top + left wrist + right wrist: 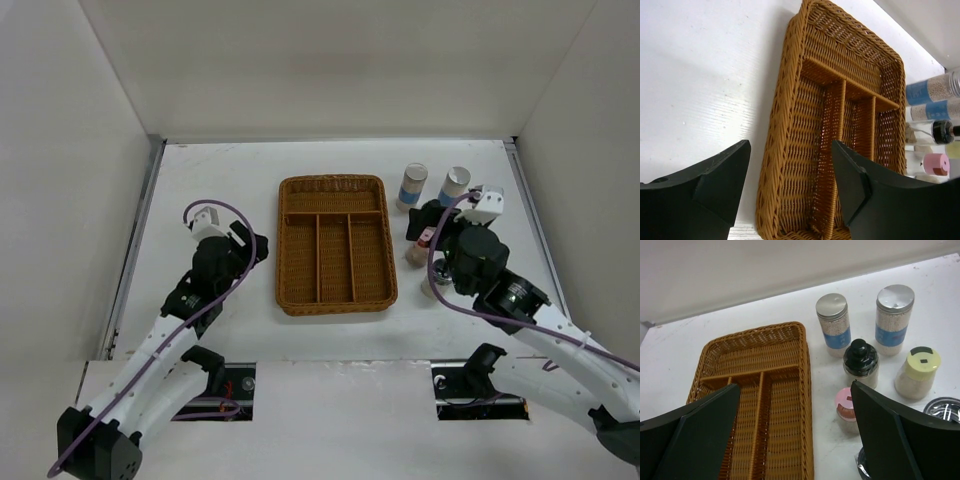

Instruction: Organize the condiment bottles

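The condiment bottles (860,362) stand clustered on the table (200,180), just right of the wicker tray (807,390). Its compartments hold nothing, so you have every bottle left to place. The right gripper (794,390) hangs wide open over the cluster, and the left gripper (790,145) is open and holds nothing.

Two blue-labelled bottles (833,325), one black-topped bottle (861,360), one pink-topped bottle (846,407), one yellow-topped bottle (917,372), two grey-topped bottles (942,410), one wicker tray (805,367).
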Controlling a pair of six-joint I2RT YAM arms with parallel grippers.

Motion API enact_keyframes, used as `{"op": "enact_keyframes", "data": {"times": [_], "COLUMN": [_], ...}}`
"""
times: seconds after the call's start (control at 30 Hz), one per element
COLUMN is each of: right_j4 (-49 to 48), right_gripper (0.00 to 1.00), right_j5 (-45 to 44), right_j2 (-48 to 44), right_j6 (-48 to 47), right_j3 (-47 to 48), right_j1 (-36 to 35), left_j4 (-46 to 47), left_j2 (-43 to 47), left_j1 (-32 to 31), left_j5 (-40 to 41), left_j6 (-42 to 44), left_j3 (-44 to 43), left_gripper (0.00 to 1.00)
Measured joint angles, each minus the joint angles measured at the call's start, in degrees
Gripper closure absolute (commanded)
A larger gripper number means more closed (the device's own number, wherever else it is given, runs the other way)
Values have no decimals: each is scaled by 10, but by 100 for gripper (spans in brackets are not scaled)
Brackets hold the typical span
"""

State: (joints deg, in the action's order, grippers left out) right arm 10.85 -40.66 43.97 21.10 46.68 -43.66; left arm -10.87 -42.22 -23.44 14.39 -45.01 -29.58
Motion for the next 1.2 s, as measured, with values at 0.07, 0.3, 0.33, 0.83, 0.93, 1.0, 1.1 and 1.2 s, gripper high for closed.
{"op": "enact_keyframes", "data": {"times": [0.07, 0.3, 0.33, 0.83, 0.93, 1.0, 1.1, 1.2], "right_j4": [-13, -57, -59, -49, -47, -46, -44, -40], "right_gripper": [0, 71, 76, 12, 8, 7, 5, 3], "right_j5": [6, 52, 59, 137, 157, 168, 179, 188], "right_j2": [11, 45, 58, 345, 404, 440, 484, 515], "right_j6": [-4, -13, -11, -20, -24, -27, -34, -40], "right_j3": [0, 5, 13, 174, 214, 240, 271, 289], "right_j1": [0, 10, 18, 201, 229, 242, 252, 253], "left_j4": [0, 13, 17, 45, 54, 67, 82, 92], "left_j2": [0, 1, 3, 147, 153, 142, 125, 109], "left_j1": [9, 33, 36, 60, 53, 44, 34, 26], "left_j5": [-1, -16, -17, -29, -28, -30, -35, -43], "left_j6": [3, 17, 18, 17, 15, 12, 9, 6], "left_j3": [-1, 0, 0, 113, 116, 120, 130, 137], "left_gripper": [36, 41, 42, 70, 67, 63, 62, 61]}}
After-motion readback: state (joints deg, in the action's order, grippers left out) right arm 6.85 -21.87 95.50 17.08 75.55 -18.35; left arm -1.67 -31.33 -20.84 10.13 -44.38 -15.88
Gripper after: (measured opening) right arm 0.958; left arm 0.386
